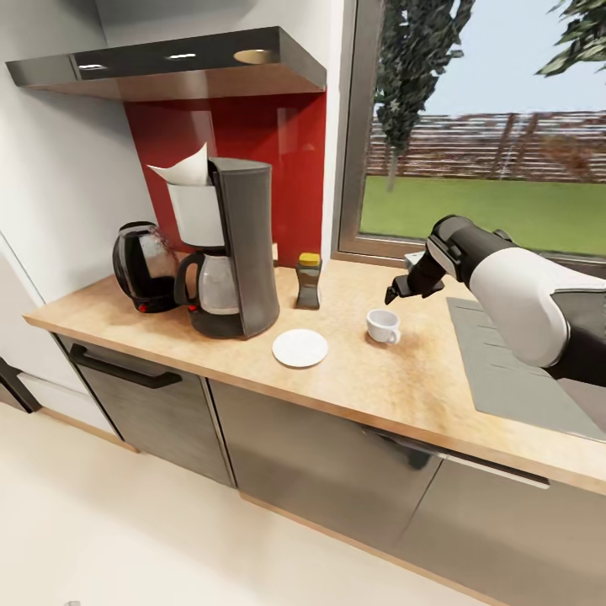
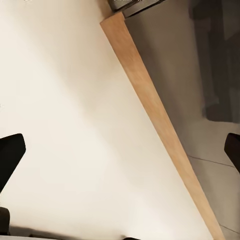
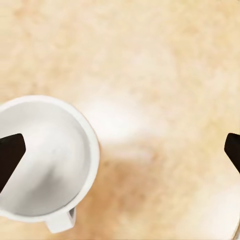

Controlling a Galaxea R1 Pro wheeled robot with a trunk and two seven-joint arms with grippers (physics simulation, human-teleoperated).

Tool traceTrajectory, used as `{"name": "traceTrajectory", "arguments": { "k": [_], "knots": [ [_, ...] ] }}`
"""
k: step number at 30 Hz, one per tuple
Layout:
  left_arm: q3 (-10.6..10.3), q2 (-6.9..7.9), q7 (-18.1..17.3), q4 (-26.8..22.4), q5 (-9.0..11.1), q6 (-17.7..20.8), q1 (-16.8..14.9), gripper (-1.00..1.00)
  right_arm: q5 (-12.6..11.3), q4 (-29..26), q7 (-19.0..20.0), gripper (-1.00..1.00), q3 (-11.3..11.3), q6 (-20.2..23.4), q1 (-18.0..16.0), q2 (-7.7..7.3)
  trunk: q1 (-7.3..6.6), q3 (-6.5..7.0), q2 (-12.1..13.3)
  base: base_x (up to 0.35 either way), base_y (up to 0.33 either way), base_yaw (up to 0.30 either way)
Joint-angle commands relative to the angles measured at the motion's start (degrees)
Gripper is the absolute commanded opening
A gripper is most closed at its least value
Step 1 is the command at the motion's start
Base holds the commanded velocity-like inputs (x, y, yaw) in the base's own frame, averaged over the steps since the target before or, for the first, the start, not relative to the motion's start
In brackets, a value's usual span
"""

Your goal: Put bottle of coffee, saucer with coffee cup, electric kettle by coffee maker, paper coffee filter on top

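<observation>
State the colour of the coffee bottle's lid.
Yellow: the coffee bottle has a yellow lid, best seen in the head view.

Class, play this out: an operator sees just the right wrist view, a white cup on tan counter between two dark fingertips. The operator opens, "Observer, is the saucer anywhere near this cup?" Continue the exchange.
Observer: Yes. In the head view the saucer lies bare on the countertop, apart from the coffee cup, on the side toward the coffee maker.
Operator: Is my gripper touching the cup?
Observer: No. The right gripper hangs above it, open.
Operator: What else is already by the coffee maker?
Observer: The bottle of coffee stands on one side of it, the electric kettle on the other, and a paper coffee filter sits on top.
</observation>
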Motion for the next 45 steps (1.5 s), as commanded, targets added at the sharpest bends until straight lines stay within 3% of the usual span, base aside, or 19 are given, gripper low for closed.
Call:
{"name": "traceTrajectory", "arguments": {
  "k": [1,45],
  "knots": [
    [0.5,0.01,-0.2,0.0,-0.1,0.6,0.0,1.00,0.5,-0.1,0.6,1.00,0.1,0.1,0.0,0.01,0.00,-0.05,0.0,0.000,0.027,0.000],
    [0.5,0.02,-0.2,0.0,-0.1,0.7,0.0,1.00,0.6,1.0,0.5,1.00,0.1,0.1,0.0,0.41,0.00,-1.59,0.0,0.000,0.001,0.000]
  ]
}}
